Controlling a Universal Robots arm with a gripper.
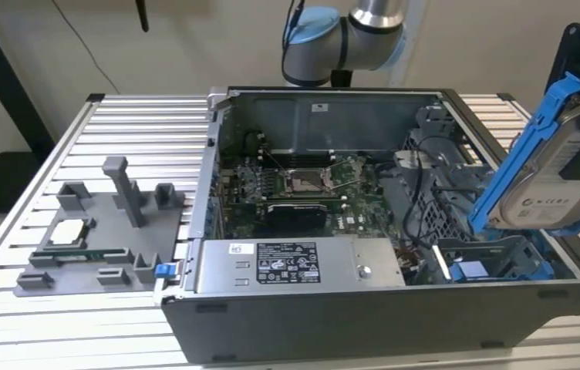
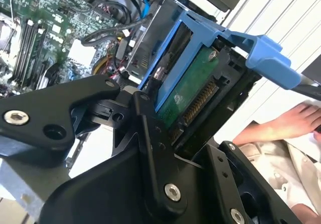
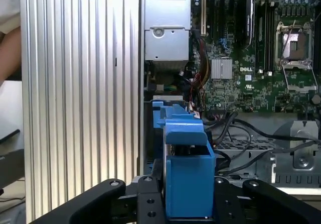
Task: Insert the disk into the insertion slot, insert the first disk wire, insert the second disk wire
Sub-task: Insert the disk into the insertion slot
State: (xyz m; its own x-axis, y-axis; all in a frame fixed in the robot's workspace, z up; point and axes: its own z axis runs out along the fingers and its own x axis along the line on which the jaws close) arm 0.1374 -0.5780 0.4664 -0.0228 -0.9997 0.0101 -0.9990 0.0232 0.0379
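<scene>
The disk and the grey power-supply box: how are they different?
The disk wears a bright blue frame; the power-supply box is bare grey. The disk is tilted up above the computer case; the power-supply box lies flat inside it. Both are boxy, with labels.

1. A ribbed silver surface (image 1: 84, 139) is seen carrying everything; its grooved slats are also shown in the first wrist view (image 3: 80, 83).
2. An open computer case (image 1: 372, 327) is set on it, toward three o'clock.
3. A grey fixture tray (image 1: 99, 266) is laid at nine o'clock of the case, just beside it.
</scene>
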